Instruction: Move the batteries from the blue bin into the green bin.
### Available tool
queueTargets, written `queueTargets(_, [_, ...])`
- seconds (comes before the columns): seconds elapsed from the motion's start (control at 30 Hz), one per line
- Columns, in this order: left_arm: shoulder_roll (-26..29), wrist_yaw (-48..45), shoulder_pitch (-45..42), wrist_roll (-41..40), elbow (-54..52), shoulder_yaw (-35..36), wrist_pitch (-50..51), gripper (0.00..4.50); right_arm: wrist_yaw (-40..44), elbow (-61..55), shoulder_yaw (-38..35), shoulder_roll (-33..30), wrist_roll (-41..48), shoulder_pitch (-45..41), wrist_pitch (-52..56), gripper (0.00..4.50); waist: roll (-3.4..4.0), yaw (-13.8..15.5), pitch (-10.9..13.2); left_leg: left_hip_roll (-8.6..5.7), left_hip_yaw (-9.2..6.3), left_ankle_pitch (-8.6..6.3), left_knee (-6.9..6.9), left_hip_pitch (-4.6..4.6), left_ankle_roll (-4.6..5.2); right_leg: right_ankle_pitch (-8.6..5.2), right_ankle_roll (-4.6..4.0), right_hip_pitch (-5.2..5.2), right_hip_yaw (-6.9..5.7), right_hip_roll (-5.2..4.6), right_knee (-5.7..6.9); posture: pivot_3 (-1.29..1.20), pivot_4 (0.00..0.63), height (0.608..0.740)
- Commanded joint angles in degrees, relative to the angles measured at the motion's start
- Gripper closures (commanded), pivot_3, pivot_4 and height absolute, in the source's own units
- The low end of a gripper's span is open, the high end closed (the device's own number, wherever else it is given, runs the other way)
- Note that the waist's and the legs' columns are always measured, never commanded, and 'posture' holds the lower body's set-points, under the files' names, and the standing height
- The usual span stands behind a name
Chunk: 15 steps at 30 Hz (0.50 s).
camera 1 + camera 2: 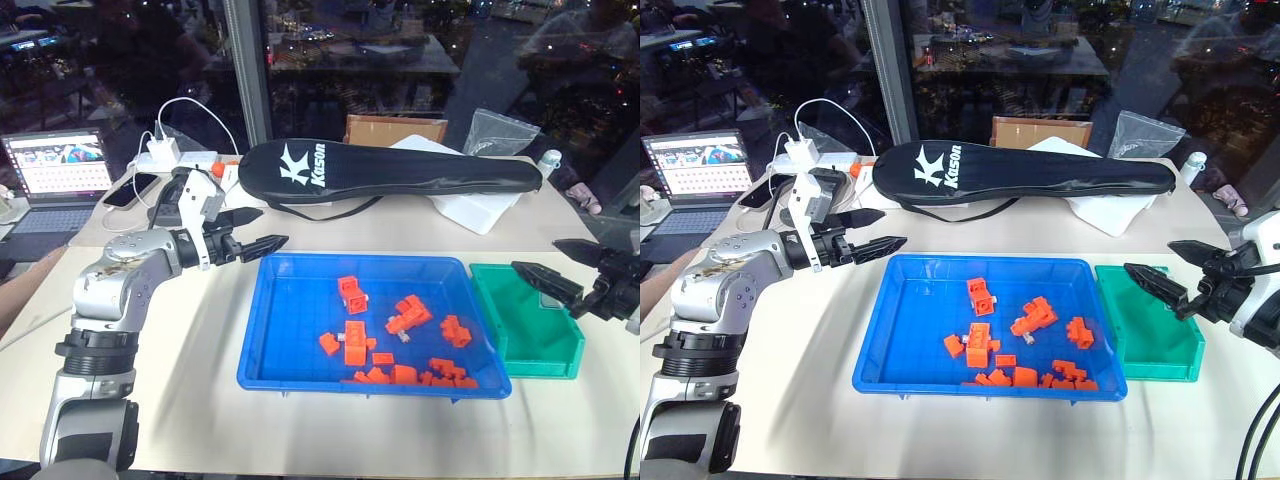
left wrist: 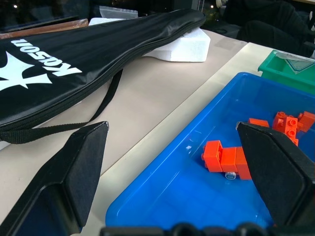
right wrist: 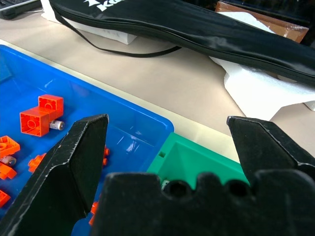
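The blue bin lies in the middle of the table and holds several orange blocks. Small silver batteries peek out among them: one battery lies against an orange block, another battery under a block. The green bin stands against the blue bin's right side. My left gripper hovers open and empty just past the blue bin's far left corner. My right gripper hangs open and empty over the green bin's far end.
A long black racket bag lies across the back of the table on white foam. A laptop, a phone and a white charger with cables sit at the back left. A cardboard box stands behind the bag.
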Motion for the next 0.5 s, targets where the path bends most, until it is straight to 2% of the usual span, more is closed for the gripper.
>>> queueTargets(0.03, [0.6, -1.9, -4.9, -0.3, 1.4, -0.3, -0.5, 0.00, 0.4, -1.0, 0.0, -3.1, 0.7, -2.1, 0.1, 0.04, 0.00, 0.0, 0.0, 0.00, 0.00, 0.00, 0.00, 0.00, 0.00, 0.00, 0.00, 0.00, 0.00, 0.00, 0.00, 0.00, 0.150, 0.715])
queueTargets(0.13, [2.6, -10.9, -10.7, -1.0, 1.7, -5.2, -0.2, 0.00, 4.1, -3.4, 6.9, -9.5, 2.8, -7.4, 2.0, 0.04, 0.04, -0.1, 0.2, -0.04, -0.01, 0.03, 0.07, -0.06, 0.03, 0.01, 0.00, -0.07, 0.00, 0.00, 0.03, 0.00, 0.150, 0.715])
queueTargets(0.23, [4.4, -16.1, -12.4, -0.1, 1.9, -8.7, -0.4, 0.00, 6.7, -4.9, 15.4, -14.1, 3.3, -11.8, 3.8, 0.04, 0.10, -0.3, 0.1, -0.07, -0.04, 0.08, -0.06, -0.05, 0.11, -0.01, -0.03, -0.05, 0.01, -0.01, -0.02, 0.00, 0.150, 0.715])
queueTargets(0.3, [7.5, -21.1, -11.2, 3.0, 0.8, -13.1, -2.9, 0.00, 8.9, -7.6, 24.1, -17.0, 1.6, -14.9, 3.7, 0.04, 0.14, -0.6, 0.0, -0.06, -0.10, 0.04, -0.25, 0.08, 0.17, -0.11, -0.17, 0.01, -0.05, 0.00, -0.05, 0.00, 0.150, 0.715])
queueTargets(0.5, [10.7, -24.8, -7.4, 7.9, -0.7, -17.5, -7.9, 0.00, 11.3, -6.1, 43.3, -14.8, -6.7, -24.4, 1.3, 0.04, 0.20, -0.7, 0.1, -0.06, -0.17, -0.09, -0.18, -0.12, 0.39, -0.18, -0.37, -0.16, -0.12, 0.01, 0.04, 0.00, 0.150, 0.715])
